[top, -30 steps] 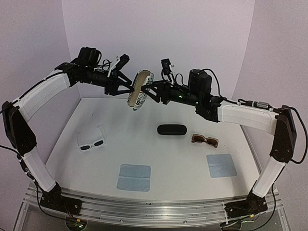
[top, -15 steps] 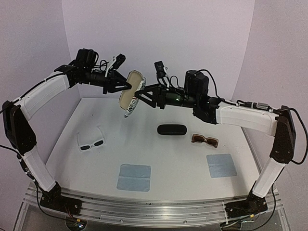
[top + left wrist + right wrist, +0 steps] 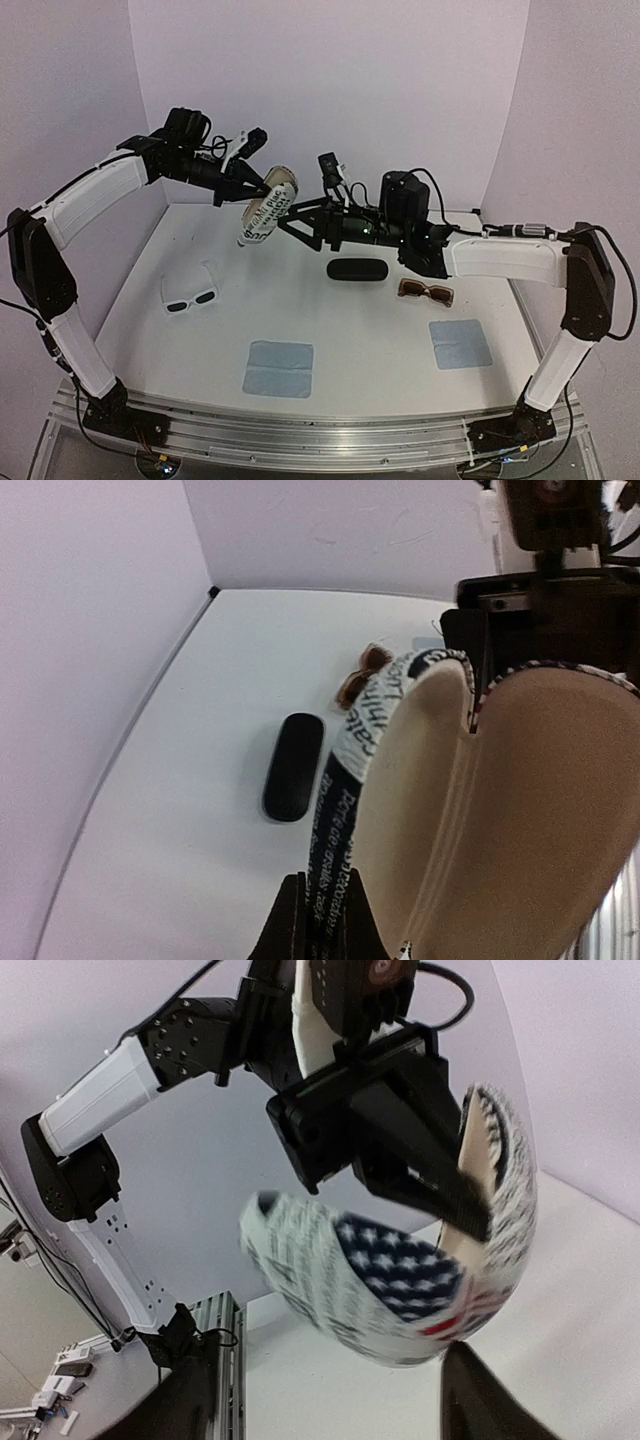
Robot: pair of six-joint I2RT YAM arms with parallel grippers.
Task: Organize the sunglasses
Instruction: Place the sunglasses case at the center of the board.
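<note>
High over the table's back, my left gripper [image 3: 266,183] is shut on the rim of a printed black-and-white case [image 3: 262,212]. That case hangs open, and the left wrist view shows its beige lining [image 3: 500,810] with the jaws [image 3: 325,925] pinching one edge. My right gripper [image 3: 287,220] stands open just right of the case, its fingers wide on either side below the case's printed shell [image 3: 400,1280]. The white sunglasses [image 3: 190,297] lie on the table at the left. The brown sunglasses [image 3: 425,291] lie at the right, also visible from the left wrist [image 3: 362,675].
A shut black case [image 3: 357,270] lies mid-table beside the brown pair. Two pale blue cloths [image 3: 279,368] [image 3: 460,343] lie near the front. Walls close in the table on the left, back and right.
My left gripper has closed on the printed case's rim. The right gripper's fingers have spread off it. The case has swung down and left and hangs lower.
</note>
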